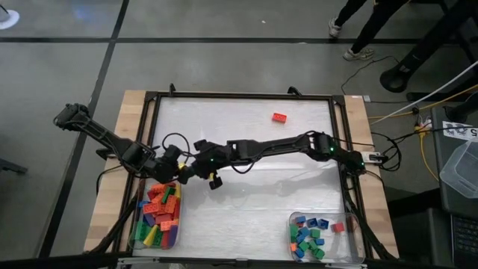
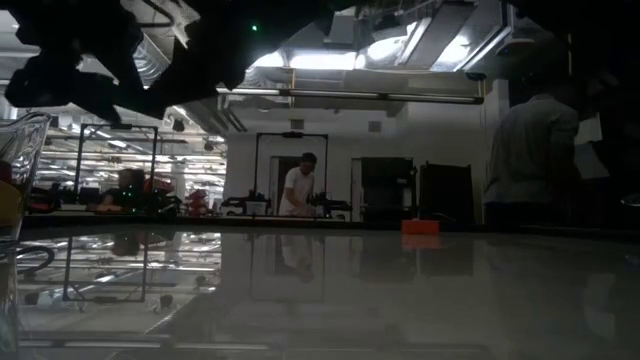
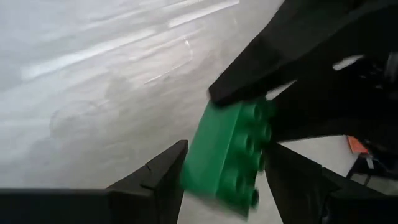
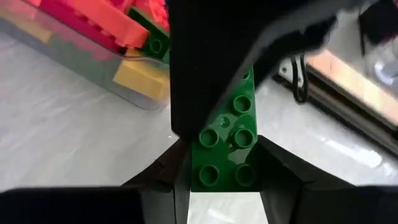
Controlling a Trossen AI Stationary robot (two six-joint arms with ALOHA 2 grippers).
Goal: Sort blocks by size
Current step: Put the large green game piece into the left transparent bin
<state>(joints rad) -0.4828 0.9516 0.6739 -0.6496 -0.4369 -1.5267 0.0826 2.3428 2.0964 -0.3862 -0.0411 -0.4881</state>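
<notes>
Between the dark, wedge-shaped fingers of the right claw [image 4: 221, 177] sits a long green block [image 4: 225, 149], glossy plastic with round studs in two rows; the fingers press its two long sides, so this claw grips it. The left claw [image 3: 227, 180] meets it from the opposite side, its fingers standing apart on either flank of the same green block [image 3: 230, 155], open around it rather than pinching. Just beside both claws, a clear plastic tray [image 1: 136, 237] holds a heap of long red, orange, yellow and green bricks [image 1: 162, 213]. Farther off on the pale, faintly streaked desk [image 1: 246, 134], a second clear tray [image 1: 357, 224] holds small square blue, green and red bricks [image 1: 308, 237]. Nearer the claws than that tray, a lone red block [image 1: 280, 117] lies flat on the desk
</notes>
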